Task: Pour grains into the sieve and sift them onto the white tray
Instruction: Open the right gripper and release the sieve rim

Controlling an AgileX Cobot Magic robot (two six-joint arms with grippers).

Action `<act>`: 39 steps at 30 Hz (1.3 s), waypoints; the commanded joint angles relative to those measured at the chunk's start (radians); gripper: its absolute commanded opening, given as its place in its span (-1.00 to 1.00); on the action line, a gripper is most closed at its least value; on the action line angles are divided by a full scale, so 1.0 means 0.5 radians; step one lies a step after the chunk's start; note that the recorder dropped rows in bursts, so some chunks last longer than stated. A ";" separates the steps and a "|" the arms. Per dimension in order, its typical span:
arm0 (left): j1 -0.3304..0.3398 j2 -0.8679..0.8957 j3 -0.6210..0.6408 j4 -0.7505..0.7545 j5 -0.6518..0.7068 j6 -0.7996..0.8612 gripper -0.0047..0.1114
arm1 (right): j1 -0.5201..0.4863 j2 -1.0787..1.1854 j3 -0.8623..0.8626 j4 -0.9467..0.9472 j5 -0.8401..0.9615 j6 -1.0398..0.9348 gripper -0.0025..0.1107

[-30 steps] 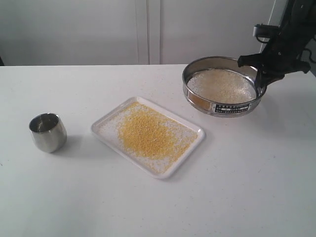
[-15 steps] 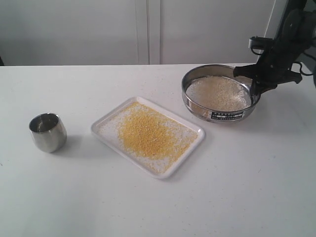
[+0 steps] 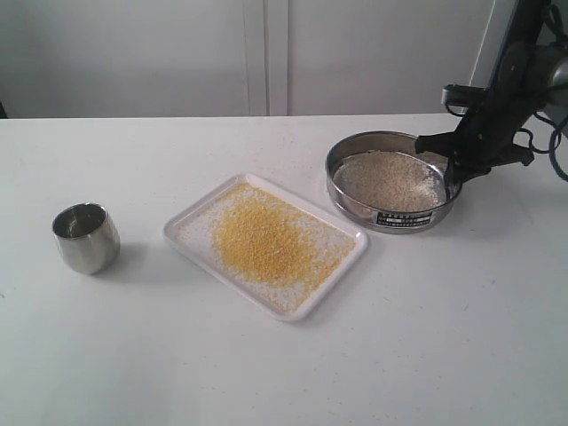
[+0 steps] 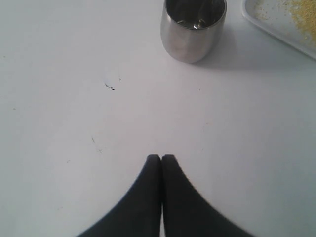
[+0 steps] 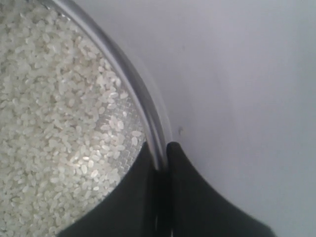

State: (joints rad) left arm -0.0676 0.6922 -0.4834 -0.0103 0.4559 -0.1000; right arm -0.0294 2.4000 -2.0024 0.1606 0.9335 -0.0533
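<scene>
**On the worktop's right side: sieve set down, rim pinched**

At the right of the smooth, pale worktop [image 3: 444, 337], grips the wide, shallow round stainless-steel sieve [image 3: 351, 206] by its edge with the right jaws, clamped on the thin steel wall, one inside over the mesh, one outside. Suits an edge pinch: a rigid ring, with nothing else to take hold of. Appears to rest flat, just beside the flat rectangular white plastic tray [image 3: 175, 232] and not over it, probably because the sifting is done. Holds back the coarse, whitish rice-like grains [image 3: 390, 180] on the fine wire mesh, too big to pass. Leaves the fine bright yellow granules [image 3: 266, 240] in a loose heap across the tray's middle, with paler scatter toward the low rounded rim. Parks the left jaws over bare worktop, pressed together on nothing, near the small rounded polished steel cup [image 3: 86, 237], upright and well apart from the tray. Hard to tell whether anything remains inside it.
</scene>
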 commanded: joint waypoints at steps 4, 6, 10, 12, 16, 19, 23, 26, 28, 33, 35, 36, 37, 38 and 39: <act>0.008 -0.011 0.008 -0.021 0.013 -0.011 -0.92 | -0.022 0.040 -0.013 0.043 0.035 -0.041 -0.96; 0.008 -0.011 0.008 -0.021 0.013 -0.011 -0.92 | -0.022 0.040 -0.013 0.043 0.041 -0.041 -0.95; 0.008 -0.011 0.008 -0.021 0.013 -0.011 -0.92 | -0.022 0.040 -0.016 0.043 0.048 -0.041 -0.65; 0.008 -0.011 0.008 -0.021 0.013 -0.011 -0.92 | -0.022 0.040 -0.016 0.043 0.048 -0.041 -0.47; 0.008 -0.011 0.008 -0.021 0.013 -0.011 -0.92 | -0.022 0.034 -0.020 0.043 0.057 -0.041 -0.08; 0.008 -0.011 0.008 -0.021 0.013 -0.011 -0.92 | -0.022 0.013 -0.020 0.043 0.057 -0.041 0.01; 0.008 -0.011 0.008 -0.021 0.013 -0.011 -0.92 | -0.022 -0.034 -0.020 0.043 0.049 -0.041 0.01; 0.008 -0.011 0.008 -0.021 0.013 -0.011 -0.92 | -0.022 -0.076 -0.020 0.043 0.044 -0.041 0.01; 0.008 -0.011 0.008 -0.021 0.013 -0.011 -0.92 | -0.022 -0.109 -0.020 0.043 0.044 -0.041 0.01; 0.008 -0.011 0.008 -0.021 0.013 -0.011 -0.92 | -0.022 -0.197 -0.020 0.043 0.048 -0.072 0.00; 0.008 -0.011 0.008 -0.021 0.013 -0.011 -0.92 | -0.022 -0.229 -0.020 0.043 0.057 -0.086 -0.03; 0.008 -0.011 0.008 -0.021 0.013 -0.011 -0.92 | -0.022 -0.237 -0.020 0.043 0.062 -0.094 -0.06; 0.008 -0.011 0.008 -0.021 0.013 -0.011 -0.92 | -0.022 -0.252 -0.020 0.043 0.073 -0.093 -0.10; 0.008 -0.011 0.008 -0.021 0.013 -0.011 -0.92 | -0.022 -0.262 -0.020 0.043 0.073 -0.093 -0.14; 0.008 -0.011 0.008 -0.021 0.013 -0.011 -0.92 | -0.022 -0.272 -0.020 0.043 0.076 -0.093 -0.18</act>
State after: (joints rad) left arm -0.0676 0.6922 -0.4834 -0.0103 0.4559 -0.1000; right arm -0.0294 2.2888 -2.0105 0.1801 0.9634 -0.0820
